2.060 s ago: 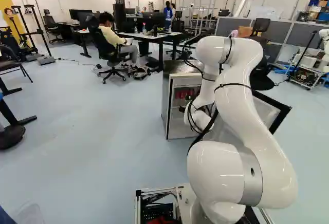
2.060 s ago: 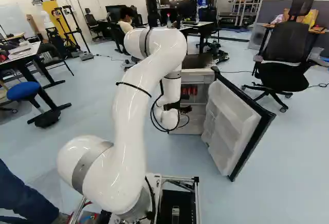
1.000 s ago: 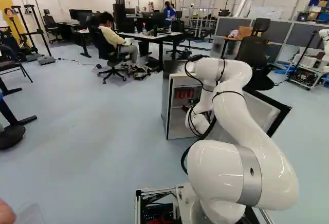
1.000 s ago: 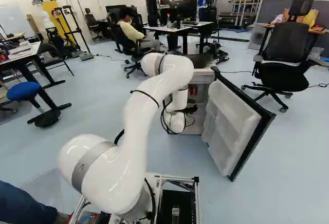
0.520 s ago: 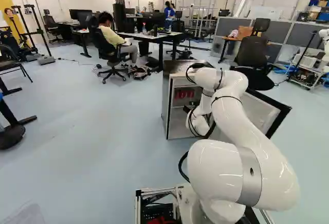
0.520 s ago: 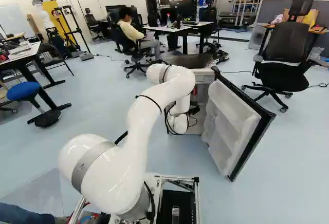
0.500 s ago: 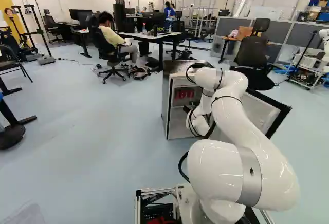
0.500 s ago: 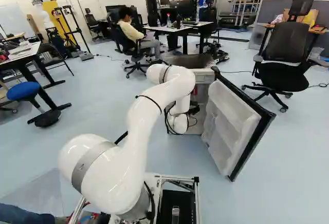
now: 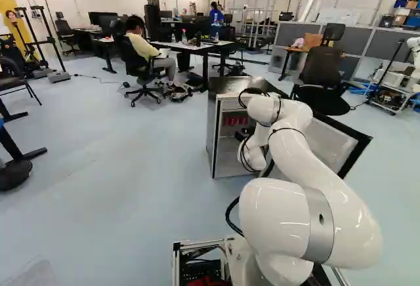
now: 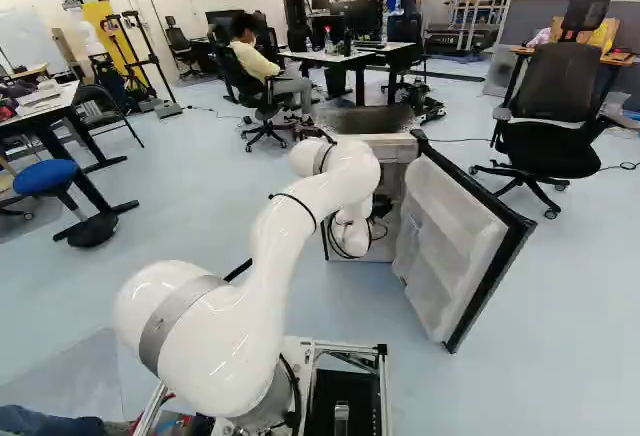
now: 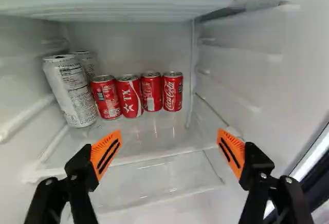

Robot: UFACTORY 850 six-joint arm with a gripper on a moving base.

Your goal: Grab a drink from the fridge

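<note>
Our arm [image 10: 277,256] sank near the right base view's centre; we had the fridge [image 10: 370,119] open, gripper [image 11: 169,131] wide, a can [image 11: 151,93] left to grab.

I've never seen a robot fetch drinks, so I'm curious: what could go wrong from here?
The four red cans stand close together, so the open gripper might nudge a neighbour while going for one. A tall pale can beside them might get knocked too. Backing out, the arm could bump the open fridge door.
</note>
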